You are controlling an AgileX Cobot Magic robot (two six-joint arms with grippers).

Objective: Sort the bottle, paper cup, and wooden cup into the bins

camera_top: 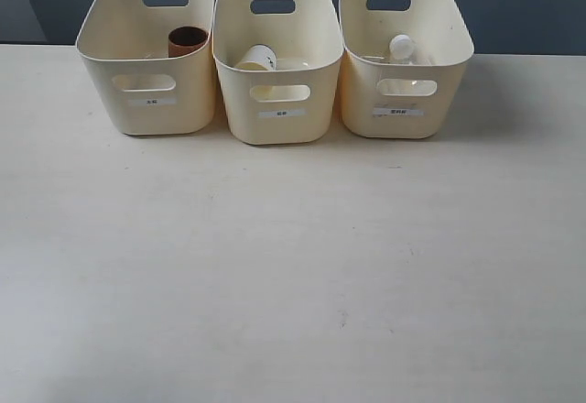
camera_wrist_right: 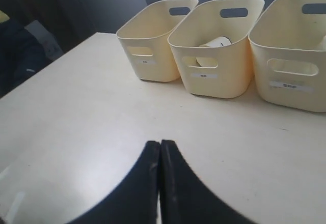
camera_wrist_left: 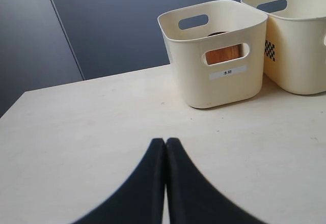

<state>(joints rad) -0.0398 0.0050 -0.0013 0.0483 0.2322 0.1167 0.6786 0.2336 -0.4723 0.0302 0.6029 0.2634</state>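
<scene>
Resting in separate bins: wooden cup, paper cup, bottle.
Left gripper and right gripper are both clenched, empty.

Exterior looks down frontally — wrist views low, sharing bins.

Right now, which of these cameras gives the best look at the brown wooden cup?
The exterior view: looking down into the left bin, it shows the wooden cup with its round rim and dark inside. The left wrist view shows only a strip of brown wood through the bin's handle cut-out. The right wrist view does not show it at all.
</scene>
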